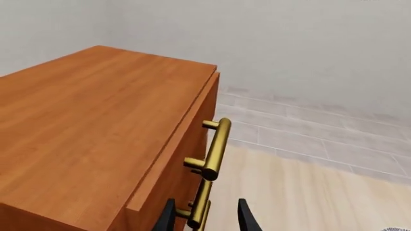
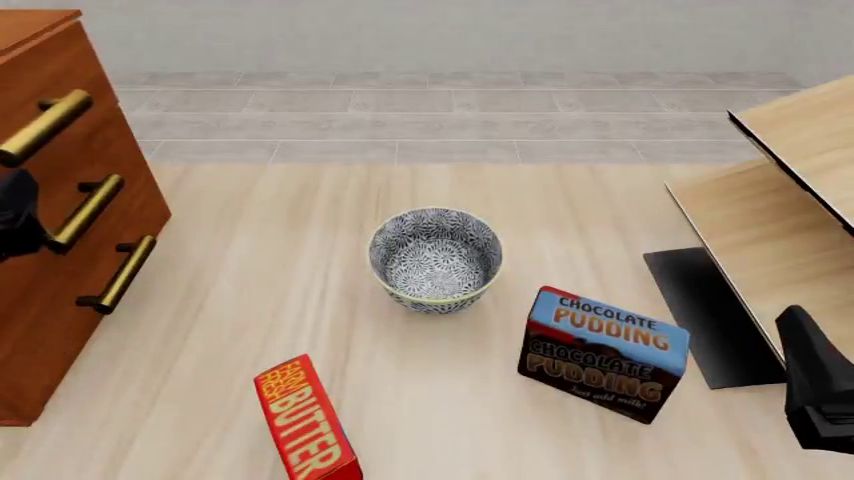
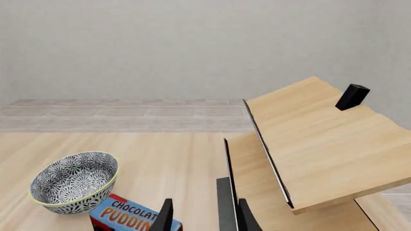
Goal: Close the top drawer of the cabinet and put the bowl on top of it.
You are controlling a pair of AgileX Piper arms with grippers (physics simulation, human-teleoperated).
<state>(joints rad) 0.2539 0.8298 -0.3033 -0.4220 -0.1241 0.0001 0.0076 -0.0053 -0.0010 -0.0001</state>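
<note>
Brass handle of middle drawer (image 1: 215,149) just ahead of left gripper (image 1: 204,216), jaws parted, empty. Bowl (image 2: 435,259) on bench, right of cabinet (image 2: 60,220). Risk: jaws snag handle, tugging drawer outward.

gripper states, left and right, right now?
Left gripper: open, holding nothing, fingers either side of a brass handle.
Right gripper: open, empty.
</note>
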